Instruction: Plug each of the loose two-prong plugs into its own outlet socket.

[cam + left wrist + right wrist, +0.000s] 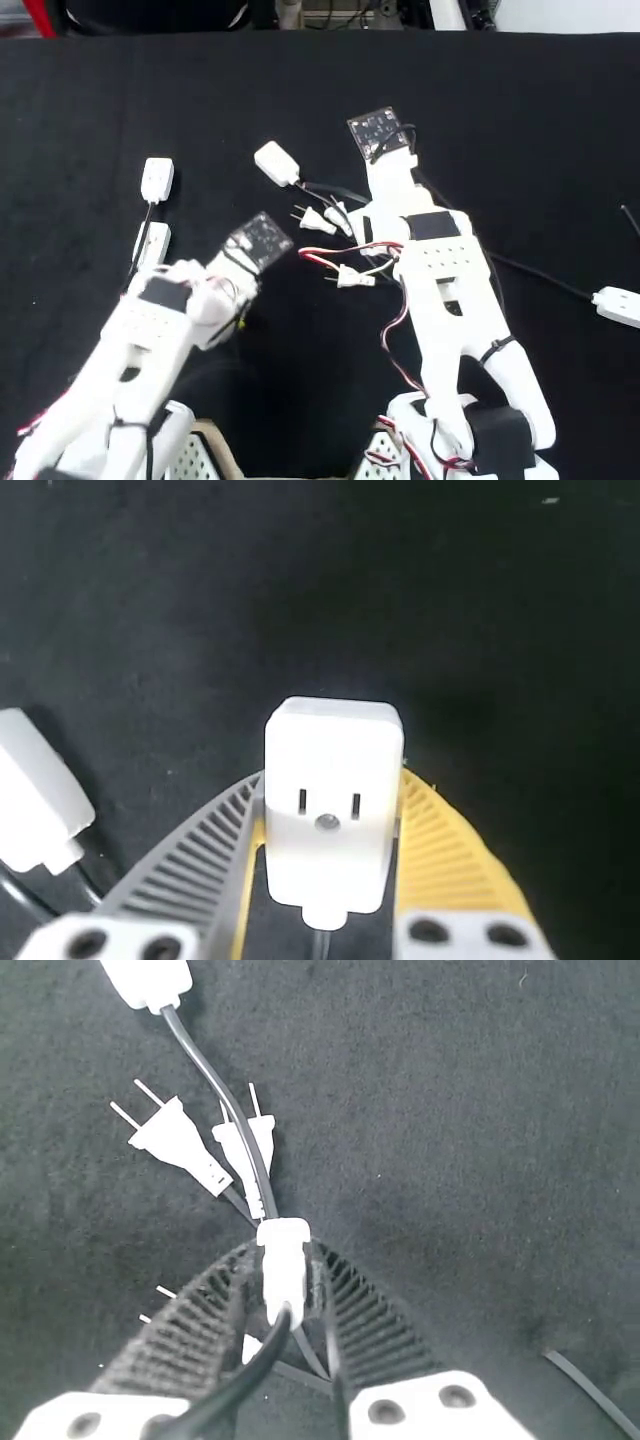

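Note:
My left gripper (333, 780) is shut on a white outlet socket (333, 805), whose slotted face points at the wrist camera. A second white socket (35, 800) lies close beside it. My right gripper (283, 1255) is shut on a white two-prong plug (283, 1270) with a black cord. Just beyond it lie two loose plugs (175, 1140) (248, 1145), prongs pointing away, and a corded socket (150, 978) lies farther off. In the high view these plugs (315, 220) sit mid-table near that socket (277, 162), and another plug (350, 278) lies by the right arm.
Two more white sockets (158, 178) (152, 243) lie at the left on the black cloth, and one more (617, 305) sits at the right edge. Black cords (530, 275) and red-and-white arm wires (395, 330) cross the middle. The far half of the table is open.

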{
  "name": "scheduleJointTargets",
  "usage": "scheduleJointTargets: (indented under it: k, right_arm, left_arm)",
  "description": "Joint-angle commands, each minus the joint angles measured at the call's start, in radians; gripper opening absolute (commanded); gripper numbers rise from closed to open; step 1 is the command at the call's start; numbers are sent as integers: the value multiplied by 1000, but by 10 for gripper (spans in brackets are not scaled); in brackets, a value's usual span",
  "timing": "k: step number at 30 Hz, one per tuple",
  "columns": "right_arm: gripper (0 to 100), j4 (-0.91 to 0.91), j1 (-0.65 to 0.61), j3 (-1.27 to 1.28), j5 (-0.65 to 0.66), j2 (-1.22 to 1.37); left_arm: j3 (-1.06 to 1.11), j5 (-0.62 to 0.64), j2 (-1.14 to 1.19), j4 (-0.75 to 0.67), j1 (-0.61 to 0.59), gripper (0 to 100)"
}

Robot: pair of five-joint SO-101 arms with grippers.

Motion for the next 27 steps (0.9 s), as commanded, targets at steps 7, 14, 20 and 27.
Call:
scheduleJointTargets:
  k: [7,14,20,27]
  right_arm:
    - [12,-15,15,-24,9,1]
    - [12,-15,15,-24,9,1]
    - [12,-15,15,-24,9,1]
    - [12,-15,15,-24,9,1]
  left_arm:
    - [58,-20,-18,-160,-4,59]
    - [16,-15,91,-192,-21,133]
    - [-7,-18,114,-127,-12,284]
    - [-113,68,-41,95,-108,284]
